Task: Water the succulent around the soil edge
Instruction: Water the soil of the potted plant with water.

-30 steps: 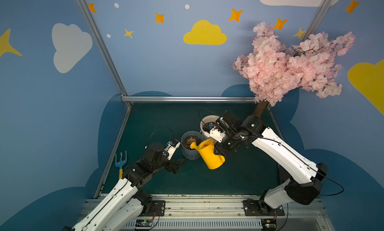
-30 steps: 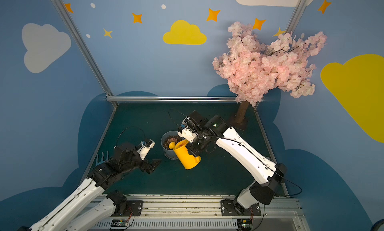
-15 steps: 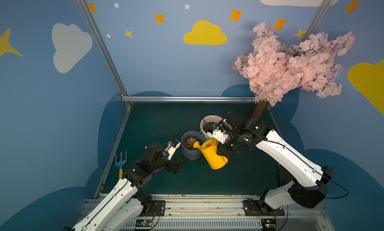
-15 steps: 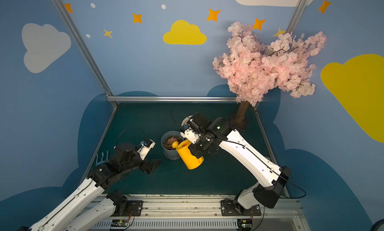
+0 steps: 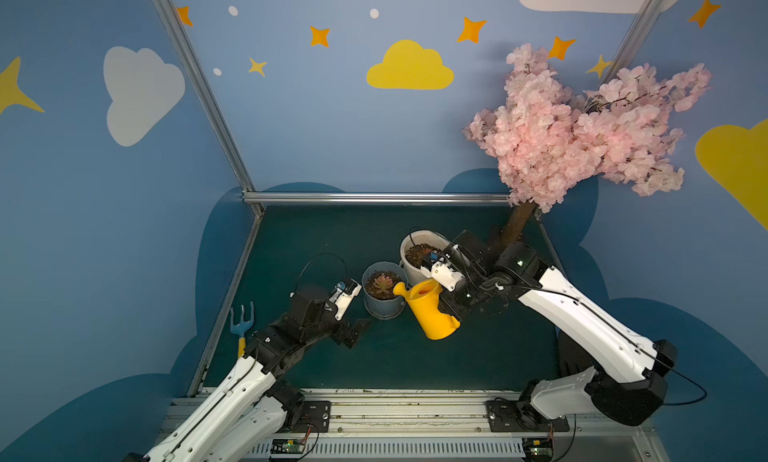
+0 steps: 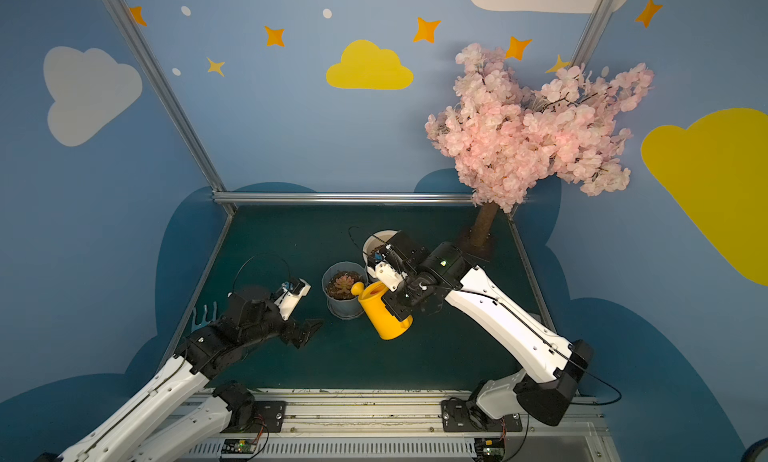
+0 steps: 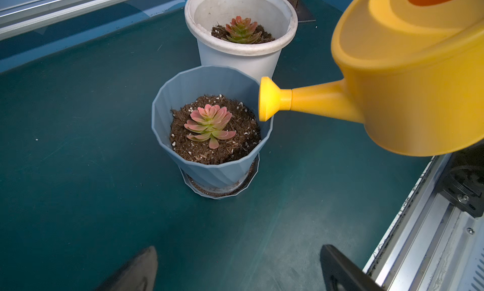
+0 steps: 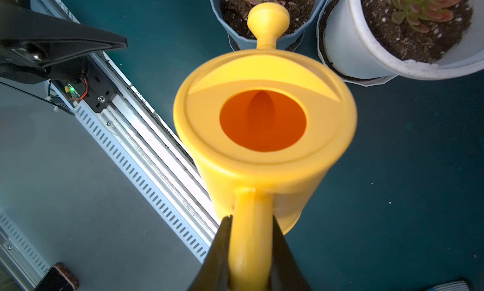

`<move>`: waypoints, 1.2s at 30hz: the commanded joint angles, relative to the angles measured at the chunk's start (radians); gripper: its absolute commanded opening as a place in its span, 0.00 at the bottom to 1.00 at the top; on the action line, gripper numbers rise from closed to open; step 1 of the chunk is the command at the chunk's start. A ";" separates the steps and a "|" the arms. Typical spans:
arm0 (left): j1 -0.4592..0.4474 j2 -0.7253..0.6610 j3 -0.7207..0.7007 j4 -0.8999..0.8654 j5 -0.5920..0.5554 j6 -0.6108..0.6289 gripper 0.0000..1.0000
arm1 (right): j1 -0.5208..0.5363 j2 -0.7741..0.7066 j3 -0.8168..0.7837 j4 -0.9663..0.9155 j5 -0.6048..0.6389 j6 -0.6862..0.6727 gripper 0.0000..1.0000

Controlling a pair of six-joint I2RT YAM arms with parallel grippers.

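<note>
Teal table [image 5: 316, 247] fills the floor of the blue-walled booth. A pink-blossomed tree [image 5: 573, 139] stands at its far right corner.

The yellow can [image 5: 432, 314] is off the table, tipped with its spout toward the pots. The right hand [image 8: 250, 219] is clamped on its handle, one black finger on each side. Its round fill hole shows an orange inside. The flared spout tip [image 7: 267, 98] sits over the rim of the blue pot [image 7: 209, 169], on the side nearest the can, above the outer ring of soil [image 7: 235, 150].

The white pot [image 7: 235, 56] stands just behind the blue one, touching it or nearly so. It is about half full of dark soil, with a pink-green rosette [image 7: 242, 30] in it.

The blue pot is ribbed and stands near the middle of the table in a matching saucer [image 7: 222, 191] that has loose soil in it. Brown soil flecked with white fills it to a little below the rim. The succulent [image 7: 209, 126] sits at the centre of that soil, its pink leaves green at the base, clear of the spout.

The left hand [image 7: 238, 250] hangs low near the blue pot, apart from it. Its jaws are spread wide and hold nothing.

A blue fork [image 5: 242, 318] with a yellow handle lies just inside the table's left edge.
</note>
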 commanded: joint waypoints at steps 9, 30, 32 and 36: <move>-0.006 -0.006 0.002 -0.004 0.015 0.006 1.00 | 0.007 -0.232 -0.235 0.349 0.034 0.058 0.00; -0.013 -0.019 0.005 0.021 0.029 -0.002 1.00 | 0.012 -0.606 -0.662 0.920 0.173 0.064 0.00; -0.012 -0.011 0.019 0.029 0.035 -0.020 1.00 | 0.009 -0.598 -0.626 0.870 0.238 0.065 0.00; -0.013 0.002 0.038 0.056 0.072 -0.076 1.00 | -0.006 -0.571 -0.553 0.773 0.307 0.057 0.00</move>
